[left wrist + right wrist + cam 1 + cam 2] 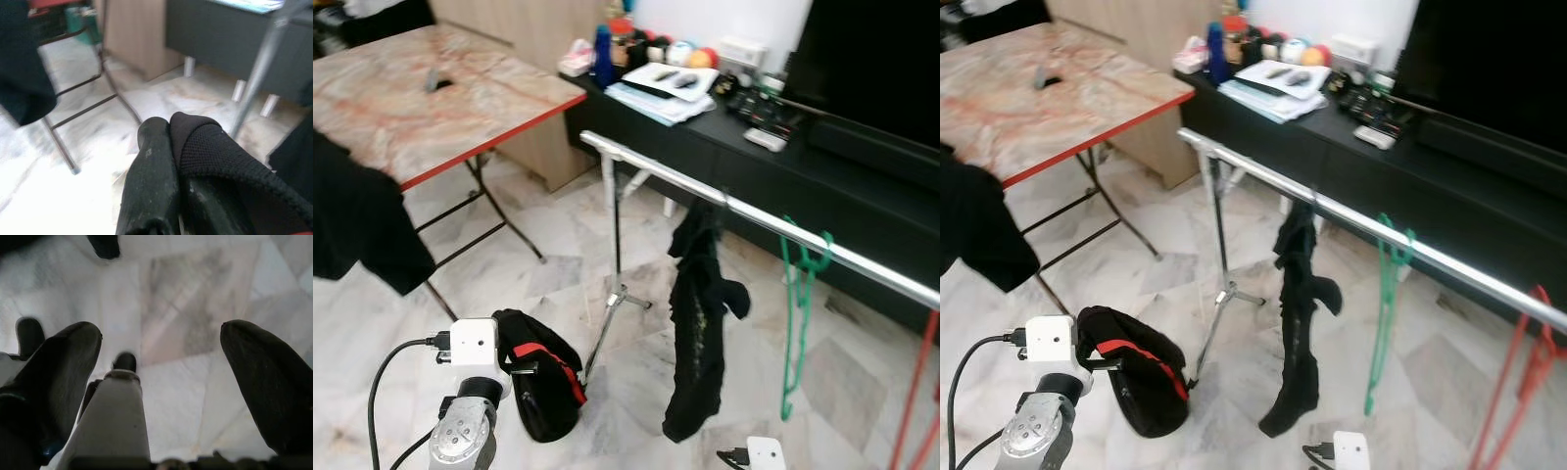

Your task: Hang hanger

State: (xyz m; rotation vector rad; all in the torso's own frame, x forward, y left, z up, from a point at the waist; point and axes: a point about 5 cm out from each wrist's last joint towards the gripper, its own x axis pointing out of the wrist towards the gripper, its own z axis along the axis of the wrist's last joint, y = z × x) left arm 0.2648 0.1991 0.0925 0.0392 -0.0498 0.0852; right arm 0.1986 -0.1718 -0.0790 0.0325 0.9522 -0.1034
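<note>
Pinched black cloth (536,397) with red stripe (551,356) low by the floor, left gripper (168,131) pressed together, right gripper (161,340) spread wide; probably needed a slow lift over the silver rail (754,211).

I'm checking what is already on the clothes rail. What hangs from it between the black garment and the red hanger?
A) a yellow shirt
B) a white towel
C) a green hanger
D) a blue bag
C: the green hanger hooks over the rail, right of the black garment and left of the red hanger.

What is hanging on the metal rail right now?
The metal rail carries a black garment, a green hanger and a red hanger; the garment's own hanger is hidden.
</note>
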